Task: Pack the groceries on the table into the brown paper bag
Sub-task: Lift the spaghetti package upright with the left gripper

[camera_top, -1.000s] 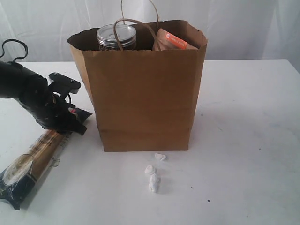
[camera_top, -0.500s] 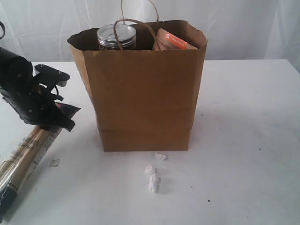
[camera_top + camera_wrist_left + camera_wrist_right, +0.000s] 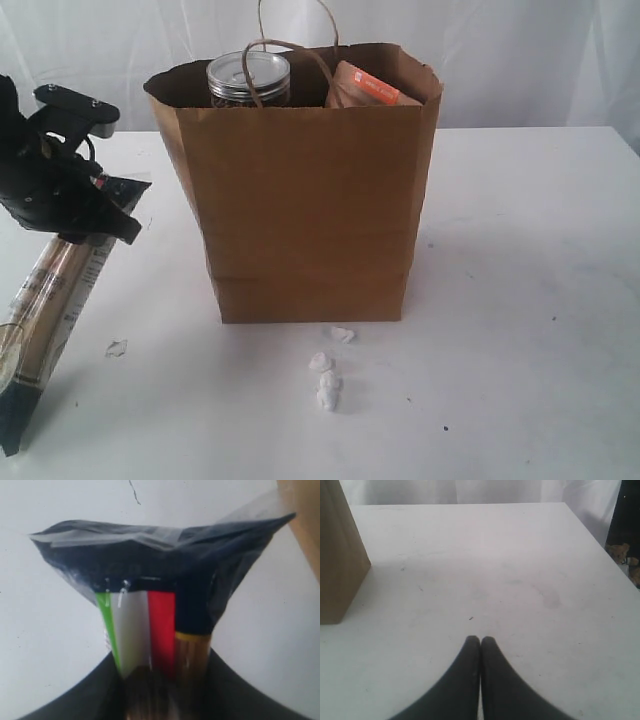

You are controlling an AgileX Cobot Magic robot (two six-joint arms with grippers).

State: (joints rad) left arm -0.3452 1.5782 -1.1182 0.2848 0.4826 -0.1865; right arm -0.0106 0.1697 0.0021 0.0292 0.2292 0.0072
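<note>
The brown paper bag point(image 3: 305, 190) stands upright at the middle of the table point(image 3: 520, 300). A silver-lidded clear jar point(image 3: 248, 78) and a brown pouch with orange label point(image 3: 368, 88) poke out of its top. My left gripper point(image 3: 85, 225) is shut on the long spaghetti packet point(image 3: 45, 310), left of the bag. The packet hangs steeply, its dark lower end near the table's front left edge. In the left wrist view the spaghetti packet point(image 3: 160, 615) sits between the jaws, its dark crimped end spread above. My right gripper point(image 3: 480, 641) is shut and empty over bare table.
Several small white crumpled scraps point(image 3: 327, 375) lie in front of the bag, and another scrap point(image 3: 116, 348) lies by the packet. The bag's side point(image 3: 337, 560) shows in the right wrist view. A white curtain hangs behind the table.
My left gripper has risen and moved left with the spaghetti packet. The packet has tilted from lying low on the table to hanging steeply. The right gripper has stayed still.
</note>
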